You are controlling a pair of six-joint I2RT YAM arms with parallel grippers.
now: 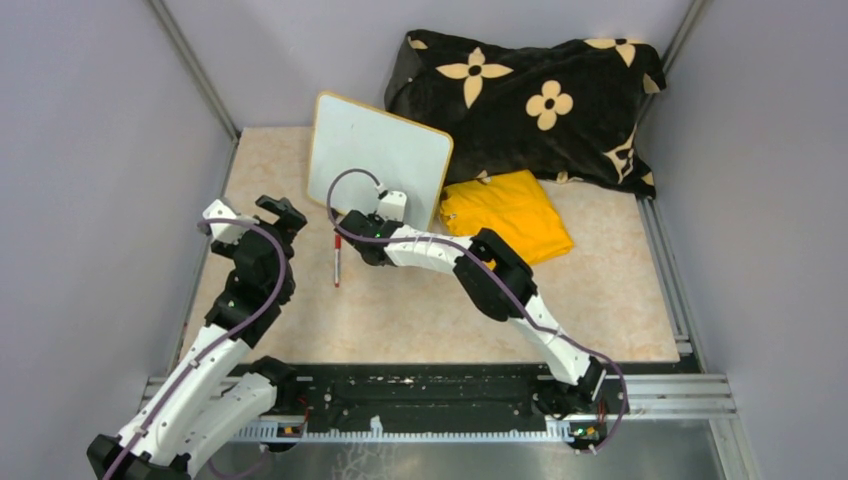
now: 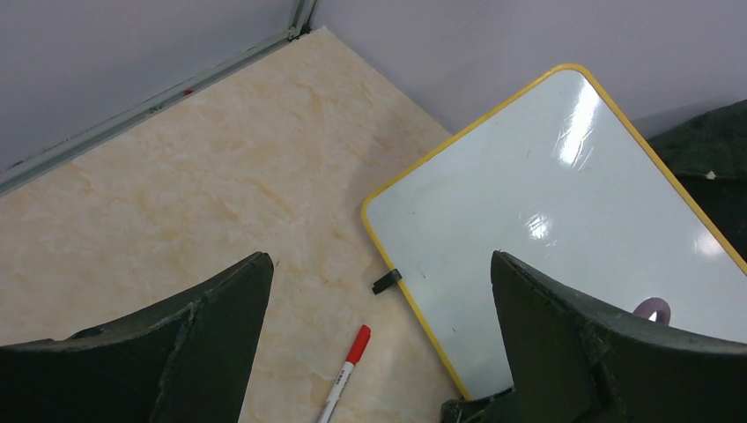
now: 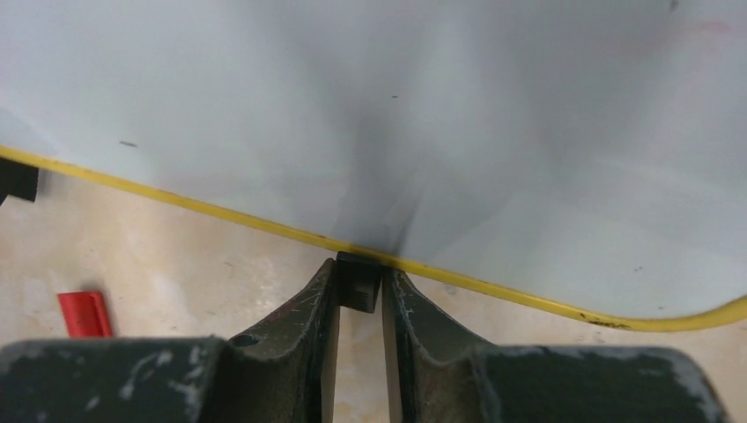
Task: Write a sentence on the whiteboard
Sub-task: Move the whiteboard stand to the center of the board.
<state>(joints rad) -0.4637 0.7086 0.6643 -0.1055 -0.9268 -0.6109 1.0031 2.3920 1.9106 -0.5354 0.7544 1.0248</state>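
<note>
Beige marbled tabletop (image 1: 420, 320), grey walls (image 1: 90, 150); left gripper (image 2: 379, 260) agape; right gripper (image 3: 359, 275) pinching clip foot (image 3: 358, 286) of whiteboard (image 3: 396, 115).

The left gripper's (image 2: 380, 257) two dark fingers (image 2: 211, 344) stood wide apart above the marbled beige table (image 2: 220, 159). A red-capped marker (image 2: 345, 374) lay between them, just beside the yellow-rimmed whiteboard (image 2: 546, 203), whose clip foot (image 2: 386, 281) jutted from its left edge.

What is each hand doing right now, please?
Left hand: open, holding nothing.
Right hand: closed on the black foot of the whiteboard.
</note>
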